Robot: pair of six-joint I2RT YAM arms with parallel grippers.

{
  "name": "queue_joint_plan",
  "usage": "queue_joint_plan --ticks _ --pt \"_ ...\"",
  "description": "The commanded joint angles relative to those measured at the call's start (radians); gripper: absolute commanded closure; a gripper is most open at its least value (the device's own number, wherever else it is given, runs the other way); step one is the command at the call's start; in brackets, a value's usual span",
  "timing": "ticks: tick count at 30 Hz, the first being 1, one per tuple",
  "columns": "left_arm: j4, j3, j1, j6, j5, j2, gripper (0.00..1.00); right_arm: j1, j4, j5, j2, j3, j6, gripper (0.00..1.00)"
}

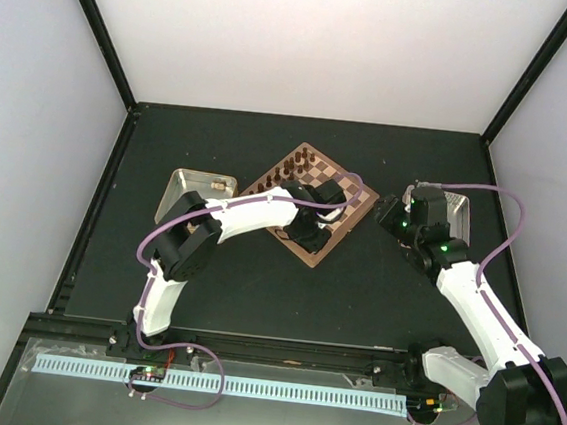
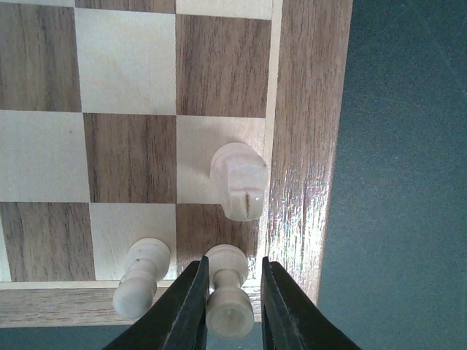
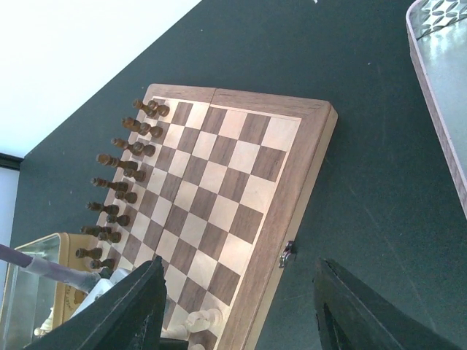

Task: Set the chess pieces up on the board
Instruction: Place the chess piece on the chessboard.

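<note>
The board [image 1: 338,194] lies tilted at mid-table, with dark brown pieces [image 1: 298,164] in two rows along its far-left side. In the left wrist view my left gripper [image 2: 233,262] straddles an upright cream pawn [image 2: 228,292] on the dark corner square. Its left finger touches the pawn and a gap shows at its right finger [image 2: 281,310]. A second cream pawn [image 2: 142,277] and a cream knight [image 2: 238,180] stand beside it. My right gripper [image 3: 239,261] is wide open and empty, hovering off the board's right rim [image 3: 306,175]; its view also shows the dark pieces [image 3: 120,168].
A tan tray [image 1: 178,184] holding a few pieces sits left of the board, partly under the left arm. A silver metal tray [image 1: 459,201] lies at the right beneath the right arm, and its edge shows in the right wrist view [image 3: 438,80]. Black frame rails border the table.
</note>
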Motion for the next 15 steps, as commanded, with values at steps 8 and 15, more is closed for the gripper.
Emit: queue_joint_plan --ticks 8,15 --pt "0.006 0.058 0.010 -0.011 0.011 -0.054 0.70 -0.006 0.013 -0.002 -0.033 -0.001 0.007 0.44" --pt "0.132 -0.041 0.035 -0.026 0.005 -0.234 0.68 -0.006 0.035 -0.049 -0.047 -0.007 -0.005 0.43"
